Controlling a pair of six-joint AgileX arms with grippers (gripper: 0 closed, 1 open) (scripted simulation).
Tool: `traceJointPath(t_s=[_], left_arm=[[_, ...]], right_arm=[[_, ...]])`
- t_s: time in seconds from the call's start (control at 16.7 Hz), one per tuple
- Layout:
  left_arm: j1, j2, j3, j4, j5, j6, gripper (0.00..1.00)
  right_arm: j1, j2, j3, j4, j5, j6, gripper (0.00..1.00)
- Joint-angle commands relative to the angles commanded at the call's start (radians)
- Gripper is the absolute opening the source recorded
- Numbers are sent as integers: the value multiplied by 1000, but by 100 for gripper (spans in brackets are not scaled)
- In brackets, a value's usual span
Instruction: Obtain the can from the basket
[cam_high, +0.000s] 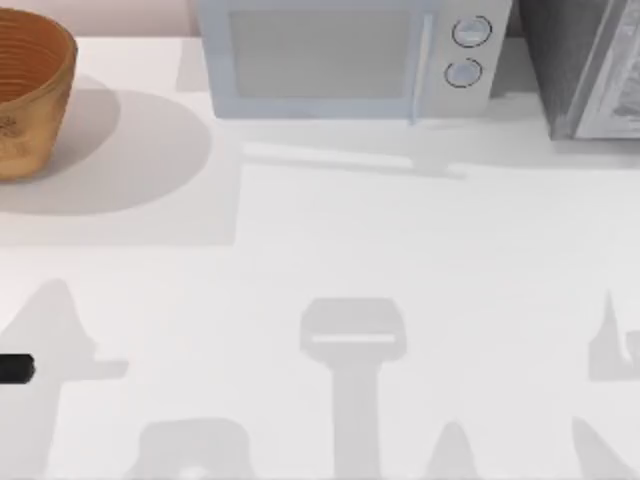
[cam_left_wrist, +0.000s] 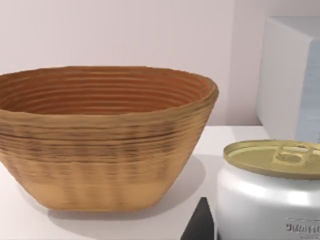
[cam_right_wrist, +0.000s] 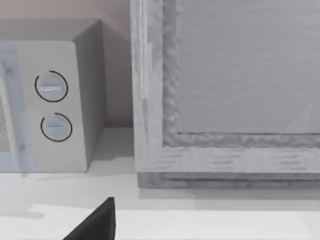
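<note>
You are past the reach into the basket (cam_left_wrist: 100, 150), by the look of it: the can (cam_left_wrist: 272, 195) sits outside the basket, clear of its wall and closer to the left wrist camera than the basket is, gold top upright and level. One dark tip of the left fingers (cam_left_wrist: 201, 226) lies right against the can's pale side, on the side facing the basket (the other tip is hidden, so I cannot tell whether they are closed on it or open). The step in hand reads as carrying the can away. Next, confirm the hold, then draw the can further from the basket, keeping it upright and away from the microwave (cam_high: 345, 60) beyond the basket. The right fingers (cam_right_wrist: 95, 225) sit parked well away from the basket, facing the grey framed cabinet; their state cannot be told either.
</note>
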Motion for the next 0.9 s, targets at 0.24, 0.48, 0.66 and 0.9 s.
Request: traceJointPath(t_s=[0.24,0.48,0.66,0.9], left_arm=[[-24,85,59,54,77,4,0],[-76,313,167,159,255,11,0],[-115,500,249,246,386,13,0],[-164,737,348,356,547,9,0]], right_arm=[[0,0,0,0,0,0,100],[0,0,0,0,0,0,100],[0,0,0,0,0,0,100],[0,0,0,0,0,0,100]])
